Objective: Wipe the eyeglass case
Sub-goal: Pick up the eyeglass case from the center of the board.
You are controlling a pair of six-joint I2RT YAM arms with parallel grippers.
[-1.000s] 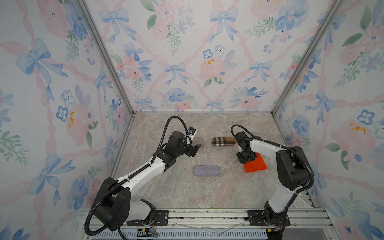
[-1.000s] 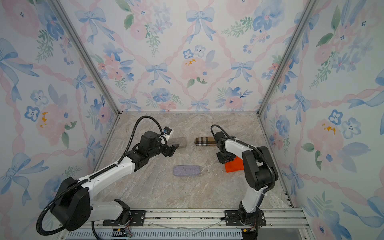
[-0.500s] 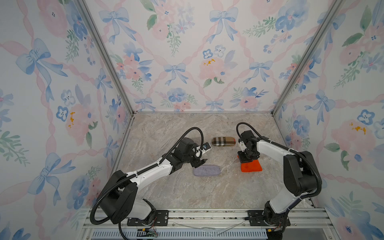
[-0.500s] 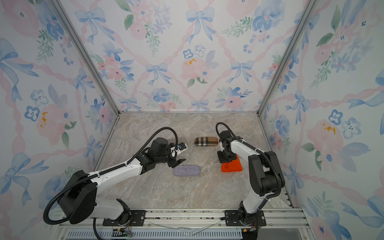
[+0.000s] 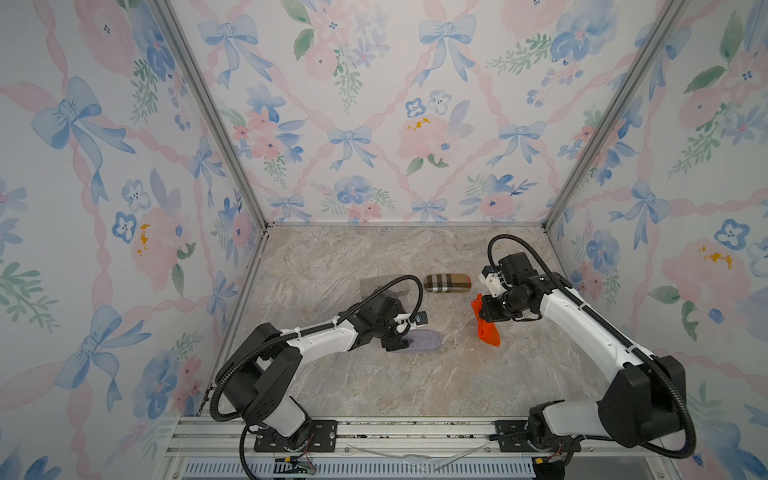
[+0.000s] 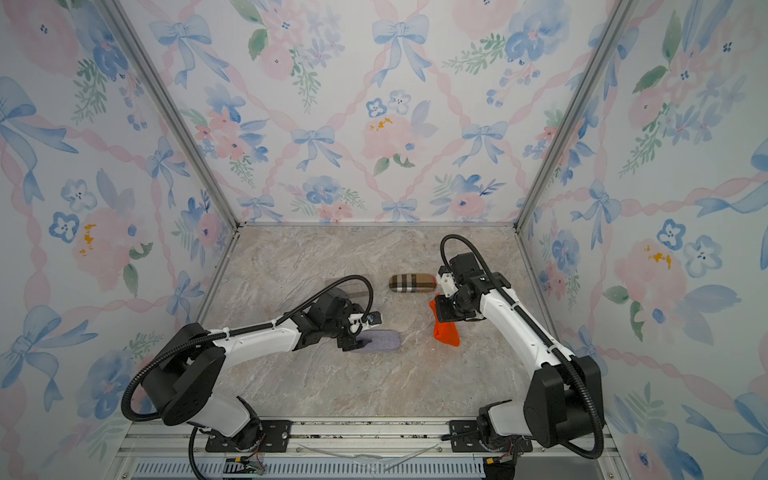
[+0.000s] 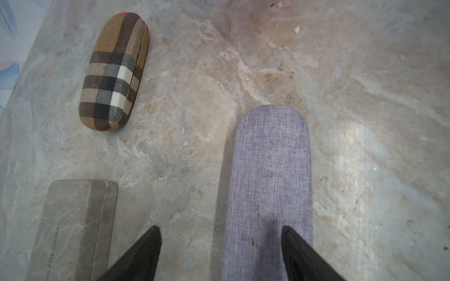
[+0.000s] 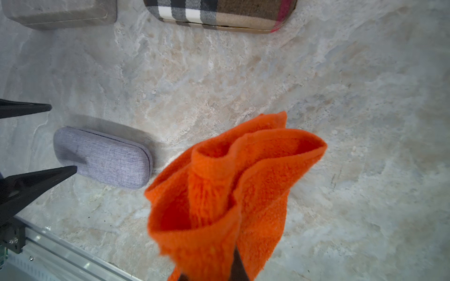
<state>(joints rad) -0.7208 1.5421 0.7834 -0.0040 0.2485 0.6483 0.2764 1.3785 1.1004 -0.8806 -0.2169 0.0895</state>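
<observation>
the lavender-grey woven fabric eyeglass case (image 5: 424, 341) lies flat mid-way across the marbled stone tabletop (image 5: 415, 386). the left gripper (image 7: 220, 230) stands spread at one end of it, one finger over the case, grasping nothing. off to the side, the right gripper (image 5: 485, 312) is clenched on a crumpled orange terry cloth (image 5: 487, 330). a tan plaid oval case (image 5: 447, 282) sits farther back.
</observation>
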